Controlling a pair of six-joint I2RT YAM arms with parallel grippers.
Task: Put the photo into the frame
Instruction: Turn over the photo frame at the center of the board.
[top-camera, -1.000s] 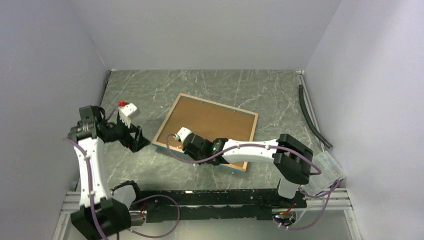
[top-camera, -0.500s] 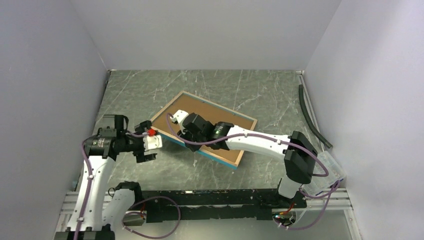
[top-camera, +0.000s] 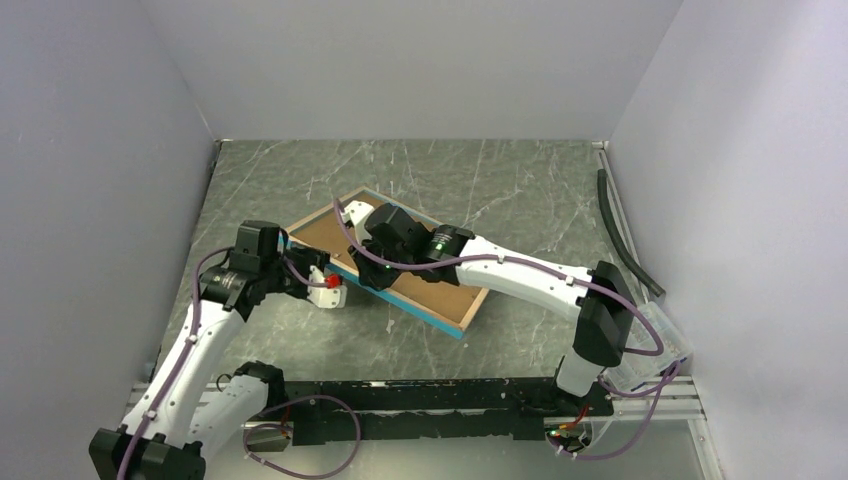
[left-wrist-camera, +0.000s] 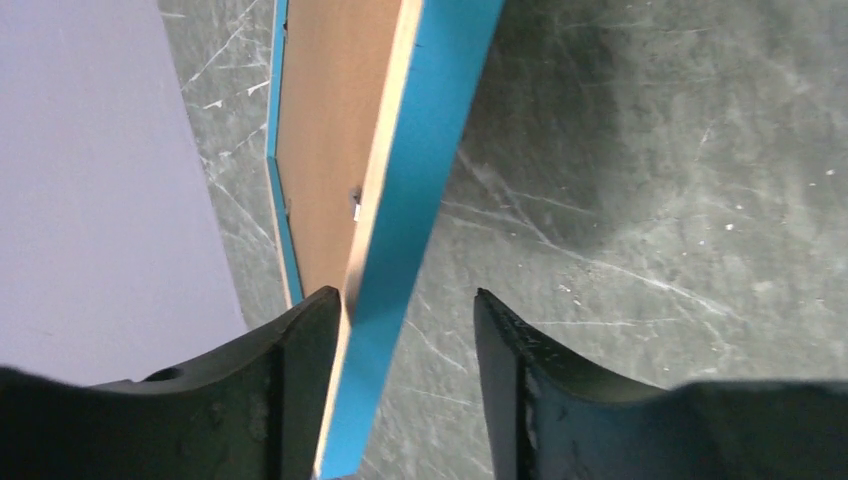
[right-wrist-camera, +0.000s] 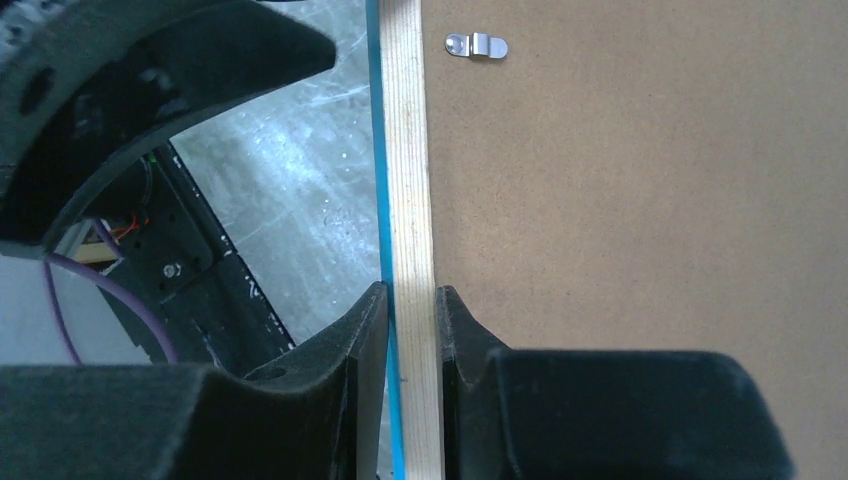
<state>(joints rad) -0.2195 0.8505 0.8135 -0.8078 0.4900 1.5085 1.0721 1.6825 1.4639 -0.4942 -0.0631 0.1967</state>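
The frame (top-camera: 452, 322) is tilted up on edge over the table, turquoise rim below, brown backing board (top-camera: 440, 286) facing up. My right gripper (top-camera: 368, 272) is shut on its near-left rim; in the right wrist view the fingers (right-wrist-camera: 365, 335) pinch the pale wood rim (right-wrist-camera: 405, 150) beside the backing board (right-wrist-camera: 650, 200). My left gripper (top-camera: 335, 282) is open at the same edge. In the left wrist view the turquoise rim (left-wrist-camera: 420, 150) runs between its fingers (left-wrist-camera: 300, 380), close to the left one. The photo is hidden.
A metal clip (right-wrist-camera: 477, 45) sits on the backing board near the rim. A black hose (top-camera: 620, 230) lies along the right wall. A clear plastic box (top-camera: 655, 335) stands at the near right. Grey walls close in three sides of the marble table (top-camera: 500, 180).
My right gripper has raised the frame's near-left edge and carried it back and left. My left arm has swung in from the left, its open jaws now around that edge.
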